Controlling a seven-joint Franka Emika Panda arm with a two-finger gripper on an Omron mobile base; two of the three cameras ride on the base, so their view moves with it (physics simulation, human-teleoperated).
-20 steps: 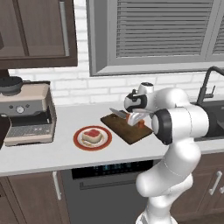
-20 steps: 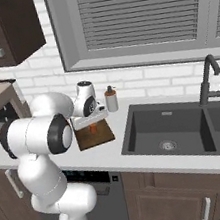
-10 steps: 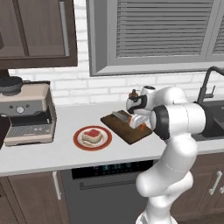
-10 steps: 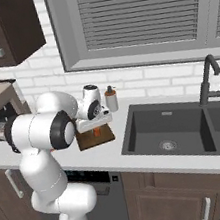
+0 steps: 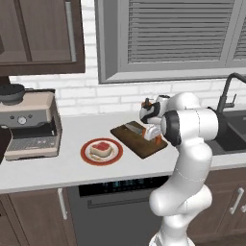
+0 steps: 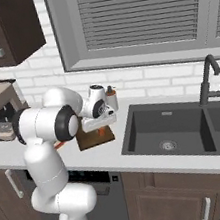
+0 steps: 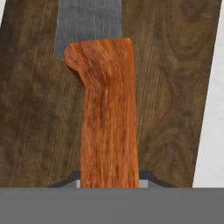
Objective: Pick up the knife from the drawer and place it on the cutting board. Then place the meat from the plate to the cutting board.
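Closest, the tool [image 7: 109, 183] sits low over the knife [image 7: 107, 127], its tips seemingly flanking the orange handle; whether they clamp it I cannot tell. The knife lies on the cutting board [image 5: 137, 141]. Farther along the counter [image 5: 57, 168], the meat [image 5: 101, 148] awaits transfer from its plate [image 5: 86, 156].

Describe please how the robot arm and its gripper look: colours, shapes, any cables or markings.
The arm is glossy white, made of thick rounded segments with dark grey ring-shaped joints. I see no cables or markings. The gripper has two small dark fingertips; the wrist above it is white with dark parts.
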